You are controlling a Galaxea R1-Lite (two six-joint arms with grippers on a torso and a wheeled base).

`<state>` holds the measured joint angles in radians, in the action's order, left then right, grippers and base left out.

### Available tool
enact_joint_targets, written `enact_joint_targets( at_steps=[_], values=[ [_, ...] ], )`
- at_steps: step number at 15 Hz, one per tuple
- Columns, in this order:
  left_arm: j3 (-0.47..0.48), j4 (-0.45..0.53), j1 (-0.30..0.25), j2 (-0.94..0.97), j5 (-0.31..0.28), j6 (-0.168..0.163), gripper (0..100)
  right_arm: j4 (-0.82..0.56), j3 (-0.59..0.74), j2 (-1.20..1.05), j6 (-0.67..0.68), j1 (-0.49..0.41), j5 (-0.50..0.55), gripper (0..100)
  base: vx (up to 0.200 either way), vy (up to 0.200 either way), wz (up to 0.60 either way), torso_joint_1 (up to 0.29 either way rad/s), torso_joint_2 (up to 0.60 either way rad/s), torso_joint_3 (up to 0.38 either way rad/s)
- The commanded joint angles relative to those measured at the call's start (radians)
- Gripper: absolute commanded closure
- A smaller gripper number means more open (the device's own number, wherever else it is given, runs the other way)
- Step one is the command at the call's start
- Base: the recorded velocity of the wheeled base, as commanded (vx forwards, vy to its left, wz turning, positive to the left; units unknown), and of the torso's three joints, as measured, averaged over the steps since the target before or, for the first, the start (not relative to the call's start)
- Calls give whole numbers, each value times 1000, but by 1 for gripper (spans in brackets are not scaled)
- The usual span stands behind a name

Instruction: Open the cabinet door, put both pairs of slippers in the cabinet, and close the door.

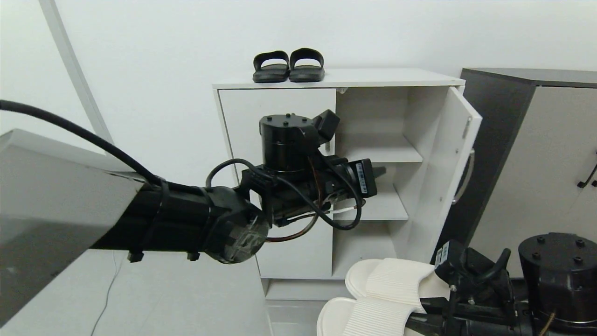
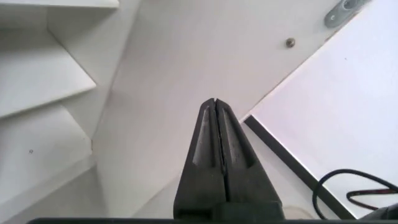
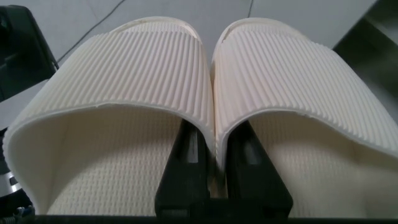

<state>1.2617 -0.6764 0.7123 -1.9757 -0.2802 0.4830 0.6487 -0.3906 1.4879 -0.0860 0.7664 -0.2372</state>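
The left gripper's fingers (image 2: 205,146) are pressed flat together and hold nothing. The left gripper (image 1: 380,171) hangs in front of the open right half of the cabinet (image 1: 275,121), level with the gap between its two shelves (image 1: 380,151). From the left wrist, the shelves and the white inner face of the open door show just beyond the tips; whether the tips touch anything I cannot tell.

The right gripper's fingers (image 3: 186,171) are narrow, one slid under each ribbed strap. They pinch the two adjoining inner sides of the white slippers (image 3: 155,74) together. The right gripper (image 1: 459,284) sits low at the near right and holds this pair side by side. The pair's toes point left, below and nearer than the cabinet's open compartment.

The cabinet stands against the far wall. Its left door is closed, and its right door (image 1: 443,177) is swung wide open to the right. The black slippers (image 1: 288,66) lie side by side on the cabinet's top, towards its left end. A grey cabinet (image 1: 536,154) stands just right of the open door. A thin cable lies on the pale floor (image 1: 163,298) at the near left.
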Motion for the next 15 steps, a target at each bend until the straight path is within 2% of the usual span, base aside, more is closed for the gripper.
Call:
enact_joint_targets(
  at_steps=[1, 4, 6, 8, 9, 10, 11, 13, 15],
  values=[
    [-61, -14, -54, 60, -1, 0, 100, 2, -1, 2, -1, 1, -1, 100, 0, 0, 0, 0, 0, 0],
    [-269, -71, -137, 229, -1, 0, 100, 3, -1, 2, -1, 1, -1, 100, 0, 0, 0, 0, 0, 0],
    [-467, -69, -195, 436, -1, -6, 100, 5, -1, 0, -1, 1, 4, 100, 0, 0, 0, 0, 0, 0],
    [-611, -58, -243, 604, -1, -37, 100, 5, -2, 0, -1, -2, 6, 100, 0, 0, 0, 0, 0, 0],
    [-713, -35, -269, 745, -1, -63, 100, 5, -5, 0, -1, -6, 6, 100, 0, 0, 0, 0, 0, 0],
    [-766, 11, -272, 851, 1, -66, 100, 5, -5, 0, 0, -6, 6, 100, 0, 0, 0, 0, 0, 0],
    [-797, 97, -271, 965, 1, -67, 100, 5, -7, 3, 0, -6, 6, 100, 0, 0, 0, 0, 0, 0],
    [-795, 362, -271, 1203, 26, -83, 100, 6, -16, 17, 0, -25, 6, 100, 0, 0, 0, 0, 0, 0],
    [-798, 598, -271, 1413, 98, -147, 100, 6, -30, 46, 3, -52, -1, 100, 0, 0, 0, 0, 0, 0]
  ],
)
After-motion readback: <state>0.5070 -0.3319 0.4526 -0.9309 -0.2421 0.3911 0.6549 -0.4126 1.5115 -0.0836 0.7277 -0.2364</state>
